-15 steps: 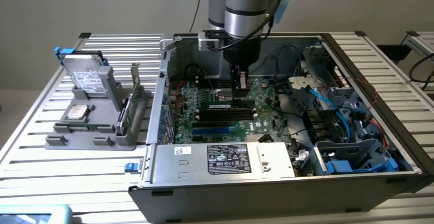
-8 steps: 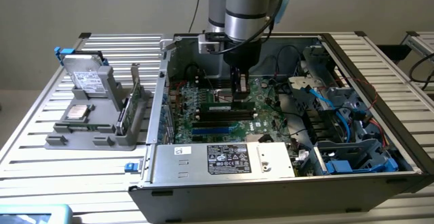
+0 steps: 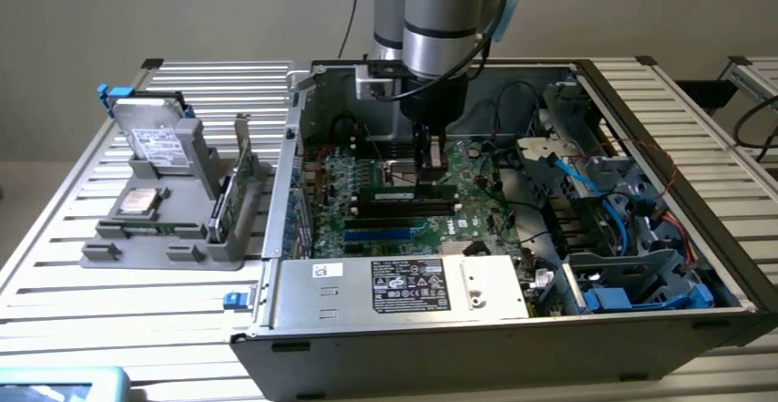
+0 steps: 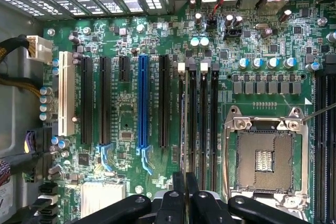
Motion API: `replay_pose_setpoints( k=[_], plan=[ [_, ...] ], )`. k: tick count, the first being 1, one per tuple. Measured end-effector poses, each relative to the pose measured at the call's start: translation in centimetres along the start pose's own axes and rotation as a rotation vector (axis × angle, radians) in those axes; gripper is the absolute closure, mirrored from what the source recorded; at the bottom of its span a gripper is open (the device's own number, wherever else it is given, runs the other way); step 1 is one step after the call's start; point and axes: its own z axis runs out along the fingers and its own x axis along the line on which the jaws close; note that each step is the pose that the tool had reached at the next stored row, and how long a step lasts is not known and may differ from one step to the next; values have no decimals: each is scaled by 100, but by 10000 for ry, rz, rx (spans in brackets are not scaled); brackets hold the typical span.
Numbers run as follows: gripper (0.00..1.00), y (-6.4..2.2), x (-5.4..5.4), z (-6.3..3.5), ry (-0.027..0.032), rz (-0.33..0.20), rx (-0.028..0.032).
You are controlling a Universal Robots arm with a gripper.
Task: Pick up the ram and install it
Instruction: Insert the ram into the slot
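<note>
My gripper [image 3: 428, 176] reaches down into the open computer case [image 3: 680, 329], low over the motherboard [image 3: 480, 170]. Its fingers are shut on the ram [image 3: 422, 186], a thin green stick that lies level along the black memory slots [image 3: 407, 206]. From the wrist, the ram [image 4: 183, 124] appears edge-on as a pale narrow strip. It runs out from between my fingertips [image 4: 178, 184], in line with the outermost memory slot beside the black expansion slot [image 4: 164, 100]. Whether it touches the slot I cannot tell. The gripper [image 4: 185, 179] grips one end of the stick.
The bare CPU socket [image 4: 265, 156] lies beside the memory slots. A blue slot [image 4: 142, 106] and a white slot [image 4: 66, 93] lie on the other side. A power supply [image 3: 402, 285] fills the case front; cables and drive cages [image 3: 632, 274] crowd the exterior view's right. A grey holder [image 3: 164, 229] with parts stands outside.
</note>
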Motion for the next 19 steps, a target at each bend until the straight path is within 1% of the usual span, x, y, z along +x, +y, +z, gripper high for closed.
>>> replay_pose_setpoints(
  k=[5,19],
  plan=[
    [87,4,-4,33,2,0,0],
    [87,6,-17,58,8,1,1]
  ],
)
